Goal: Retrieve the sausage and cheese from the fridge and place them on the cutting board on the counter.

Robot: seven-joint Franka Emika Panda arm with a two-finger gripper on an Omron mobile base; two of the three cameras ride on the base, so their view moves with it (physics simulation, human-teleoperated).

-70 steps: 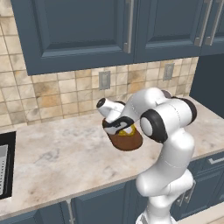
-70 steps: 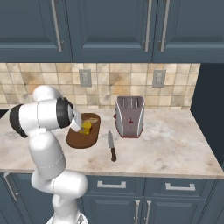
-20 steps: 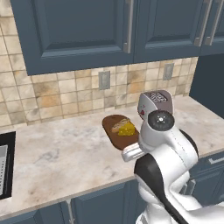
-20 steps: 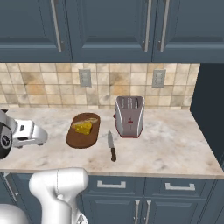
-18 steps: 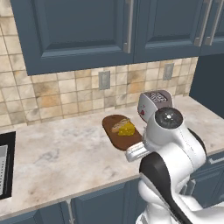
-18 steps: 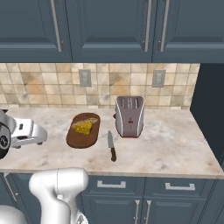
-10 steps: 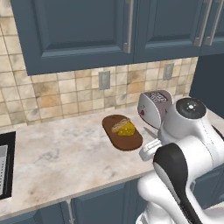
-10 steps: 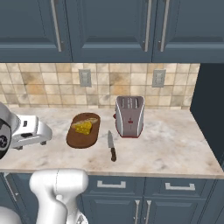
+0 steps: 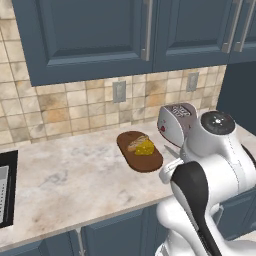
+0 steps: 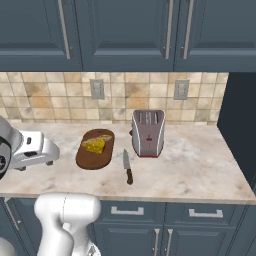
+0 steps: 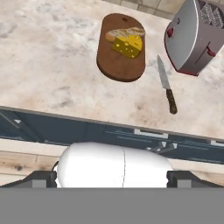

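The cheese, a bright yellow wedge, lies on the dark brown oval cutting board, touching the tan sausage. The board rests on the beige counter with the cheese on its far half. From the right, the cheese and board sit left of the toaster. My gripper is open and empty, drawn back off the counter's front edge, well short of the board. My white hand hangs at the left. The fridge is out of view.
A silver toaster stands right of the board. A knife lies between them, its handle toward the front edge. A sink sits far left. Dark blue cabinets hang above, and a tall dark panel closes the right end.
The arm has swung away from the board; its upper body moved right in the left base view and the hand drifted left in the right base view. The cheese stays on the board.
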